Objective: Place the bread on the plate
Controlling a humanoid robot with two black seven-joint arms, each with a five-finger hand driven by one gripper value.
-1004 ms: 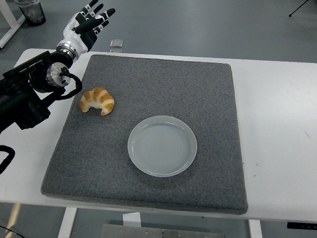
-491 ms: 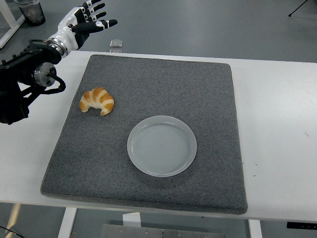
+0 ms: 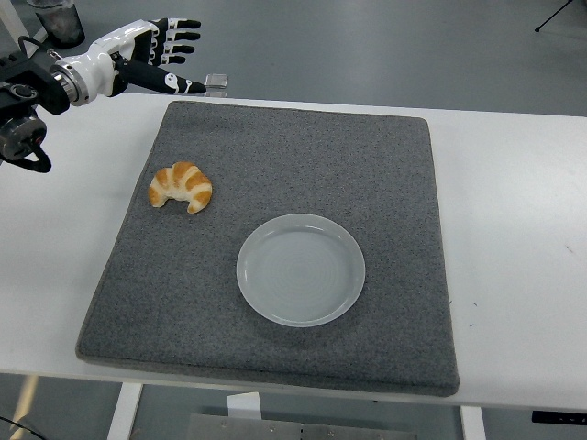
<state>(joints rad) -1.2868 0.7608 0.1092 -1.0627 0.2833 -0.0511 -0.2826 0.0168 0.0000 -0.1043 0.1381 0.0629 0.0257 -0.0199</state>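
One empty plate (image 3: pixel 301 269) sits nearest on the grey mat (image 3: pixel 385 183). Farther back and left, apart from it, the bread (image 3: pixel 181 187) lies on the mat. Beyond the surface's (image 3: pixel 514 229) far-left corner, the left robot hand (image 3: pixel 147 55) hovers, fingers spread, holding nothing.

Speckled dark grey mat (image 3: pixel 275 183) on a plain white tabletop (image 3: pixel 514 229). On the mat, left of the plate (image 3: pixel 301 269): bread (image 3: pixel 181 187), golden brown with paler cream bands across its ridges. The plate is translucent pale grey-white, unpatterned. Beyond the mat's far left corner: left hand (image 3: pixel 151 57), white shell with black fingers (image 3: pixel 179 37) marked by small white segments; arm black.
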